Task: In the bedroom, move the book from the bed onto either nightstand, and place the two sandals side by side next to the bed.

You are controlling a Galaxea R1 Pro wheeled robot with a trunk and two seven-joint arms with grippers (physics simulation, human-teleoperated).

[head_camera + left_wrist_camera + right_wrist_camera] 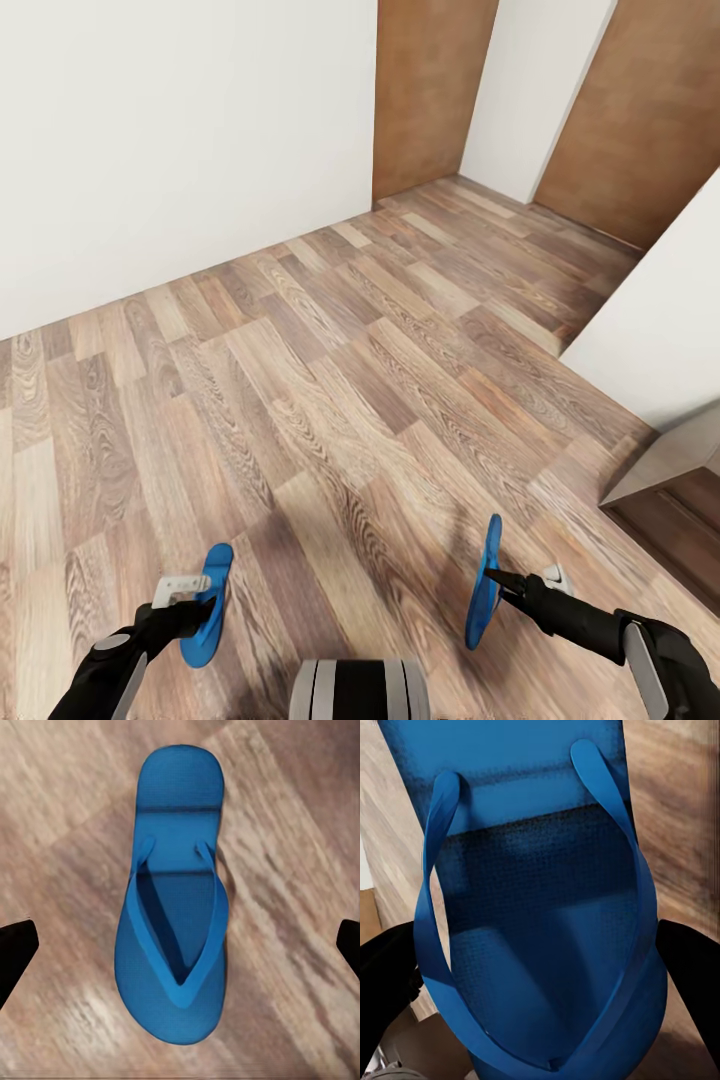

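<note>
Two blue sandals, one carried over the plank floor (330,380): left sandal (207,603) on the floor beneath the open left gripper (190,600), right sandal (484,582) edge-up in the right gripper (497,580), which is clamped on its sandal, presumably for transport toward the bed.

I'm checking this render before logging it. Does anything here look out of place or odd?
Yes: one of the two blue sandals is off the floor, in the right gripper. The right gripper carries its sandal edge-on, sole upright. The left gripper is open above the other sandal. That one lies flat on the wood floor.
</note>
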